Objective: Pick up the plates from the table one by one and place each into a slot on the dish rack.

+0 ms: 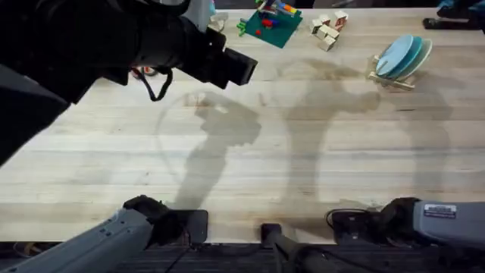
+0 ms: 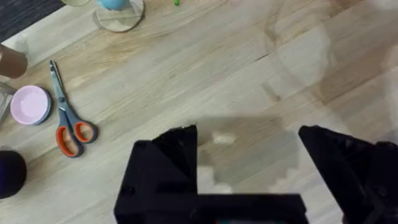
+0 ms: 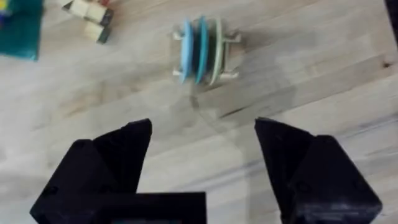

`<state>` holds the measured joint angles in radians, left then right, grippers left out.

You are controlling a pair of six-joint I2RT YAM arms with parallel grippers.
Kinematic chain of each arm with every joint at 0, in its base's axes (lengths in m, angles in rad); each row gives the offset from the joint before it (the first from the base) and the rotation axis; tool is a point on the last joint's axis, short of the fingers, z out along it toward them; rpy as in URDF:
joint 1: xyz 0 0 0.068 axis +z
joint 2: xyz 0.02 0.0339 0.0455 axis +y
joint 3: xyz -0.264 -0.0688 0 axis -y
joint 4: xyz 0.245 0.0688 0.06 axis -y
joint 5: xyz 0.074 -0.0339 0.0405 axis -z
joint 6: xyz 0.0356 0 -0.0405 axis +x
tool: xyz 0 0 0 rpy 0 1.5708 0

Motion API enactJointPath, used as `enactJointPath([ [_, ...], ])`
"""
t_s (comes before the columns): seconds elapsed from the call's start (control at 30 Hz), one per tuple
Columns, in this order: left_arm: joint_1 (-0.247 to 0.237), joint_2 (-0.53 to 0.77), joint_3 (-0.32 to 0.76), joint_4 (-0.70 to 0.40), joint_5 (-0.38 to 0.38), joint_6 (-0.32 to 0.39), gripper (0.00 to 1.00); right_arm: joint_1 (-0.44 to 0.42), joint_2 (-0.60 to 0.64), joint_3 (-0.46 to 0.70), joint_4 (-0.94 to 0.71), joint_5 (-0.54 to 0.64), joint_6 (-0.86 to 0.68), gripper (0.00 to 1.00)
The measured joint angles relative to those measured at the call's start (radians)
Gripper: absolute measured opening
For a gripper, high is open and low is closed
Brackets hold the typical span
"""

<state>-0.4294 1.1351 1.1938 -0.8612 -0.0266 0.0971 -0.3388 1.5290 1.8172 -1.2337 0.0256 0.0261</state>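
The right gripper (image 3: 202,162) was spread and empty, above bare table (image 3: 348,81), aimed at the rack (image 3: 204,50) well beyond it. The left gripper (image 2: 249,168) was likewise spread, holding nothing, far from the rack. In the rack stood three plates on edge: a pale blue plate (image 3: 186,51), the turquoise plate (image 3: 201,50) and the cream plate (image 3: 217,51), close together. No plate remained flat on the table near the rack, so the task appeared complete. Risk: any further advance toward the rack could knock the light rack and topple the plates.
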Motion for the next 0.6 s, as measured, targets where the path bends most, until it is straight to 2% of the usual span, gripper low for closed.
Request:
enactJointPath([
  [0.23, 0.000, 0.000, 0.000, 0.000, 0.000, 0.000, 0.993, 0.117, -0.079, 0.000, -0.136, -0.025, -0.014, 0.996],
  [0.5, 0.000, 0.000, 0.000, 0.000, 0.000, 0.000, 0.993, 0.314, -0.177, -0.051, -0.158, -0.045, -0.042, 0.996],
  [0.6, 0.000, 0.000, 0.000, 0.000, 0.000, 0.000, 0.993, 0.346, -0.218, -0.084, -0.159, -0.046, -0.049, 0.995],
])
